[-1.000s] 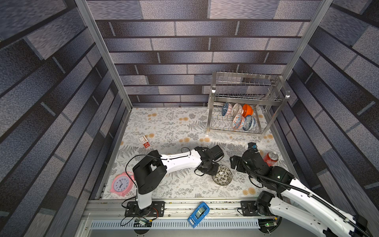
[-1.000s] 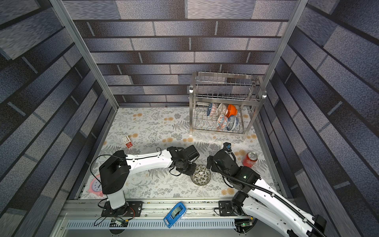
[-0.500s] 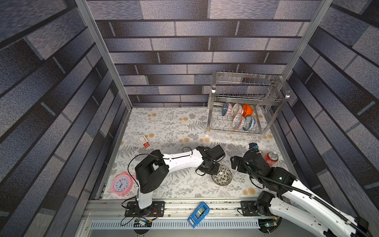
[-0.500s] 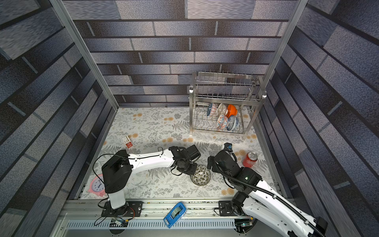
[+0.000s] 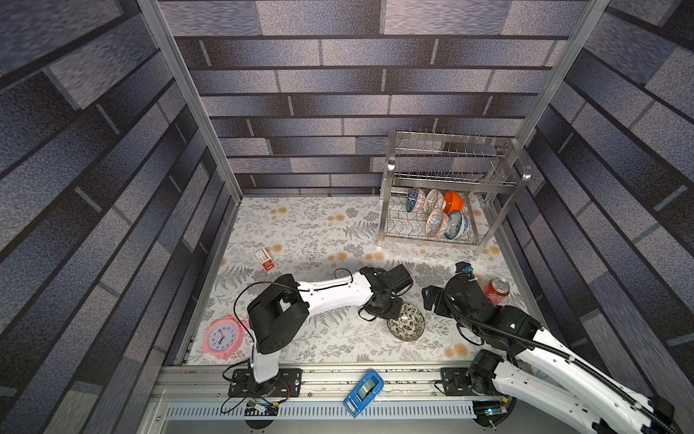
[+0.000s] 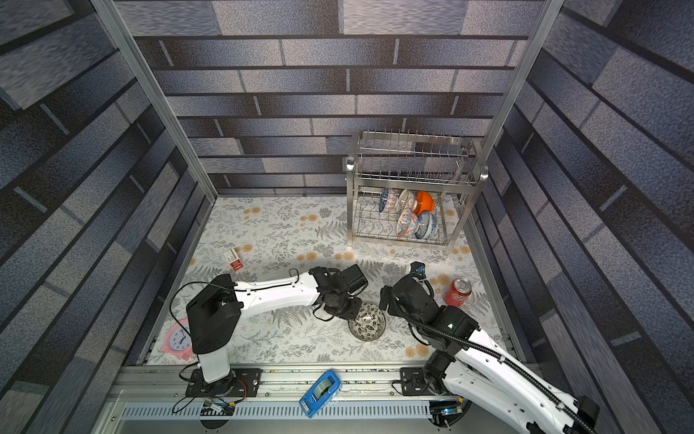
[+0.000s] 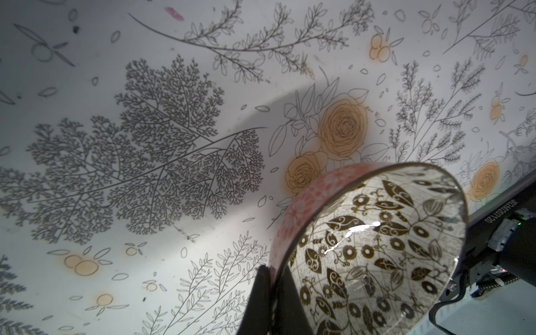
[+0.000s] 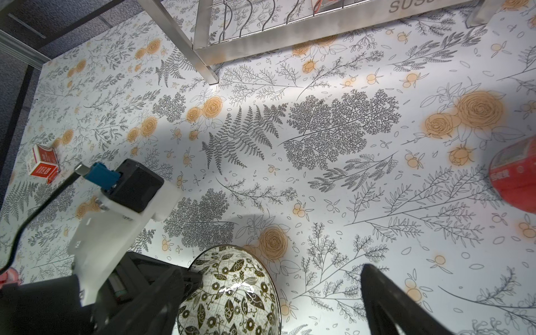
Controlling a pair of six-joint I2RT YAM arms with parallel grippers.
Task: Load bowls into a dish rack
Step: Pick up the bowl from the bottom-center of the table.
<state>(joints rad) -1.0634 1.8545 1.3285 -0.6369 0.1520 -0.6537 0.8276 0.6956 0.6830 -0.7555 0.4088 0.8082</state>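
A black-and-white floral bowl [image 5: 407,326] [image 6: 367,322] sits tilted on the flowered mat near the front. My left gripper [image 5: 390,310] [image 7: 271,271] is shut on its rim, one finger inside and one outside the pinkish outer wall [image 7: 293,214]. My right gripper [image 5: 432,300] [image 8: 269,290] is open, just right of the bowl [image 8: 229,293] and apart from it. The dish rack [image 5: 390,180] [image 6: 351,180] stands at the back right. Its lower tier holds several bowls, among them an orange one [image 5: 452,201] and a blue-white floral one [image 5: 456,224].
A red can [image 5: 496,291] [image 8: 516,174] stands right of the right arm. A red-and-white box [image 5: 264,259] lies mid-left and a pink clock [image 5: 221,337] at the front left. A blue device [image 5: 363,392] rests on the front rail. Walls close in on three sides.
My left gripper has closed onto the floral bowl's rim. The bowl and the right arm have hardly moved.
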